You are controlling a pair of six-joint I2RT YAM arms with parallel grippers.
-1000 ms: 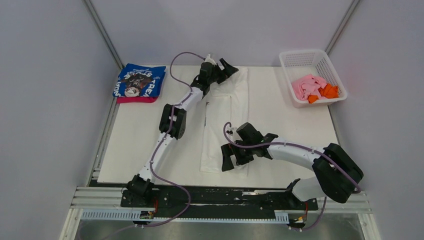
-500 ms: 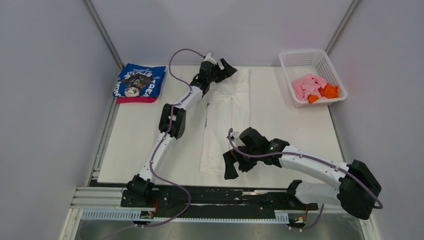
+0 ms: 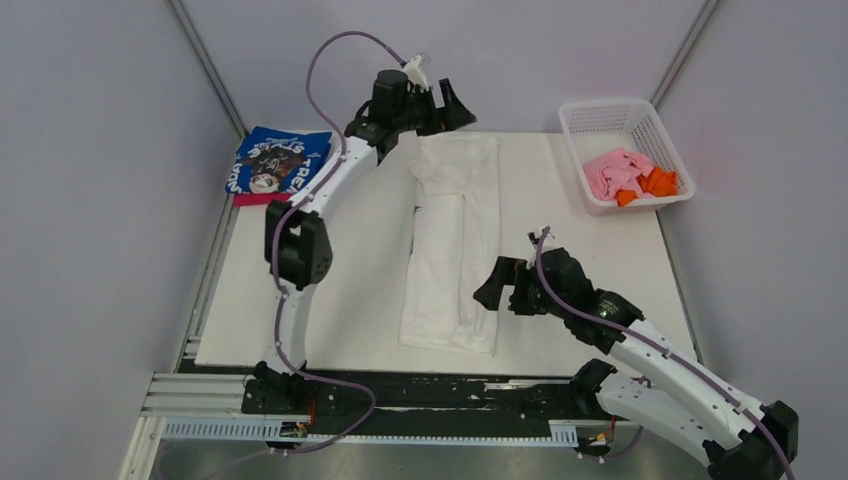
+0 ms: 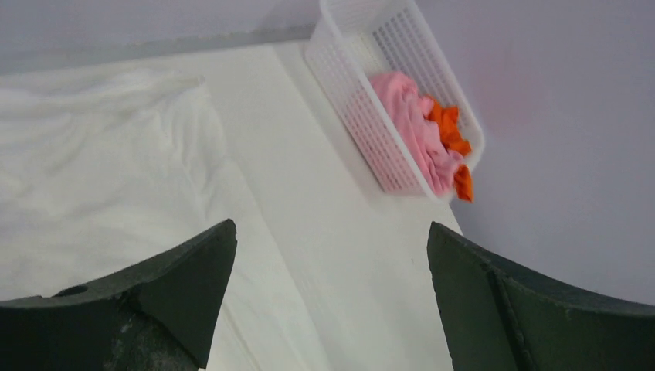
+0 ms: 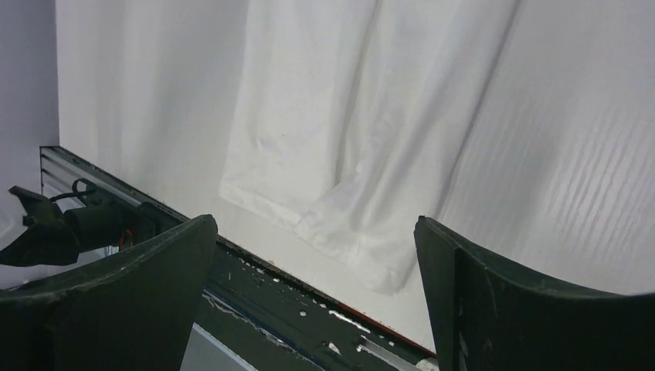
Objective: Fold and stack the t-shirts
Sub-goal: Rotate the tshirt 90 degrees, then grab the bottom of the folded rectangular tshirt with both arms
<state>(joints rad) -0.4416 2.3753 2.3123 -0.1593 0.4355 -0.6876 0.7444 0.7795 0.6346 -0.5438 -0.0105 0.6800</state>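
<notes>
A white t-shirt point(image 3: 455, 250), folded into a long narrow strip, lies down the middle of the table; it also shows in the left wrist view point(image 4: 93, 170) and the right wrist view point(image 5: 347, 131). A folded blue t-shirt with white lettering point(image 3: 278, 160) rests on a magenta one point(image 3: 270, 200) at the back left. Pink point(image 3: 615, 172) and orange point(image 3: 655, 184) t-shirts lie in the basket. My left gripper point(image 3: 455, 105) is open and empty, raised above the strip's far end. My right gripper point(image 3: 490, 292) is open and empty, just right of the strip's near part.
The white lattice basket point(image 3: 590, 120) stands at the back right, also in the left wrist view point(image 4: 363, 46). Grey walls close in the sides and back. The black rail point(image 3: 440, 392) runs along the table's near edge.
My left gripper has risen off the strip's far end and swung back. My right arm has pulled away from the strip's near end to the right, its gripper lifted and open.
</notes>
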